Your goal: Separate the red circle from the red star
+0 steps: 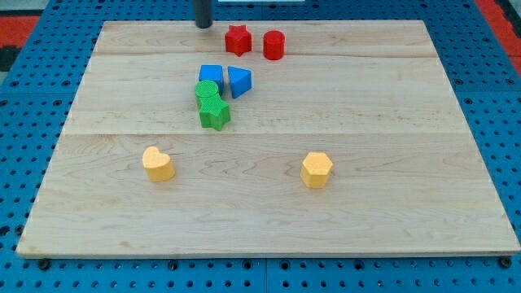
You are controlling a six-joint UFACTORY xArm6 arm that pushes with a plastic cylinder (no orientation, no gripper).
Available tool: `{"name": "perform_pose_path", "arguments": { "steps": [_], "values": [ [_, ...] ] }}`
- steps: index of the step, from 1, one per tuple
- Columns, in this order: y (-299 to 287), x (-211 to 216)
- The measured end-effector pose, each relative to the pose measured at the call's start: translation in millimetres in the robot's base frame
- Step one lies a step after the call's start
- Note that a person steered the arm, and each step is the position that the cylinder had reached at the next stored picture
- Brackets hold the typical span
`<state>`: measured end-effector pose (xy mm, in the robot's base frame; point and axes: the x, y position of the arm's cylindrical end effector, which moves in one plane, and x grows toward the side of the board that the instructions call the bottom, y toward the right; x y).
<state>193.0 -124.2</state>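
The red star (pixel 237 39) lies near the view's top, at the board's far edge. The red circle (pixel 273 45) stands just to its right, a narrow gap between them. My tip (pixel 203 25) rests on the board to the left of the red star, a short gap apart, touching no block.
A blue cube (pixel 211 77) and a blue triangle-like block (pixel 239 81) sit below the red pair. A green circle (pixel 207 91) and a green star (pixel 215 113) crowd under the blue cube. A yellow heart (pixel 158 163) and a yellow hexagon (pixel 316 169) lie lower. The wooden board (pixel 407 122) ends on blue pegboard.
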Motion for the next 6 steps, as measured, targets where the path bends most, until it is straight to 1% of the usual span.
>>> {"name": "perform_pose_path", "arguments": {
  "steps": [1,2,4,5,6],
  "values": [
    [-1.4,6.3],
    [67.7,14.0],
    [178.1,35.7],
    [222.3,41.9],
    [237.4,61.7]
  ]
}}
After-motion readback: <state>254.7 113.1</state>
